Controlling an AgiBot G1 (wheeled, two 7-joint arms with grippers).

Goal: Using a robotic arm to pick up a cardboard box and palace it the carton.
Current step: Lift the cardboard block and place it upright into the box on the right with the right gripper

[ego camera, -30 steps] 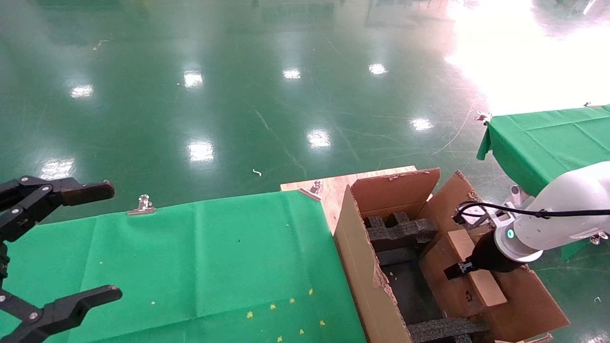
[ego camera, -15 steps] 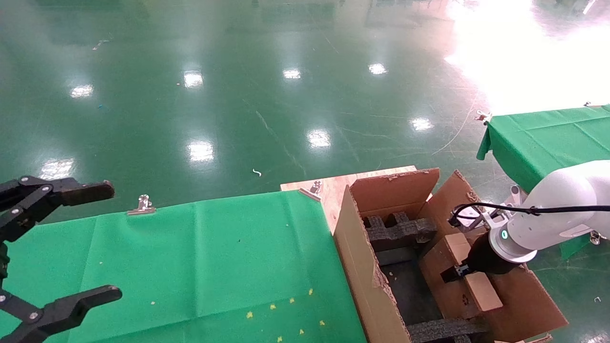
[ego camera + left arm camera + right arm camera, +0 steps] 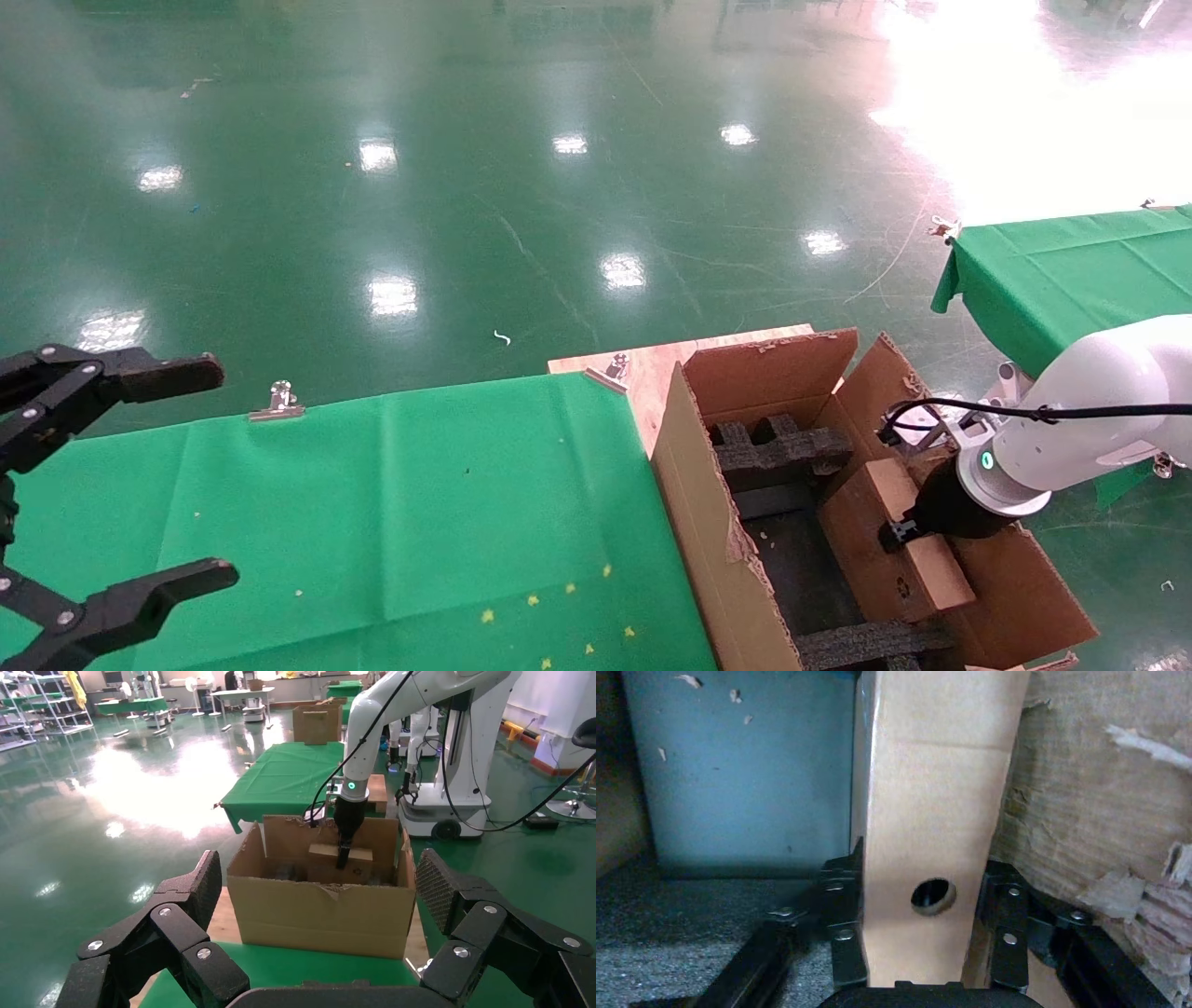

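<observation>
The robotic arm is white with a green ring light; its right gripper is opening to let go of the cardboard box, which stands on edge inside the carton, against the carton's right wall. In the right wrist view the black fingers are loosening on both sides of the box, whose narrow face with the round hole faces the camera. The left wrist view shows the carton with the box sunk partly below its rim. My left gripper is all black, open and empty at the far left.
Black foam inserts sit at the carton's far end and near end, with a dark floor between. A green-clothed table lies left of the carton, and another at the right. Shiny green floor lies beyond.
The right gripper has begun to let go of the cardboard box inside the carton. The left gripper has not moved.
</observation>
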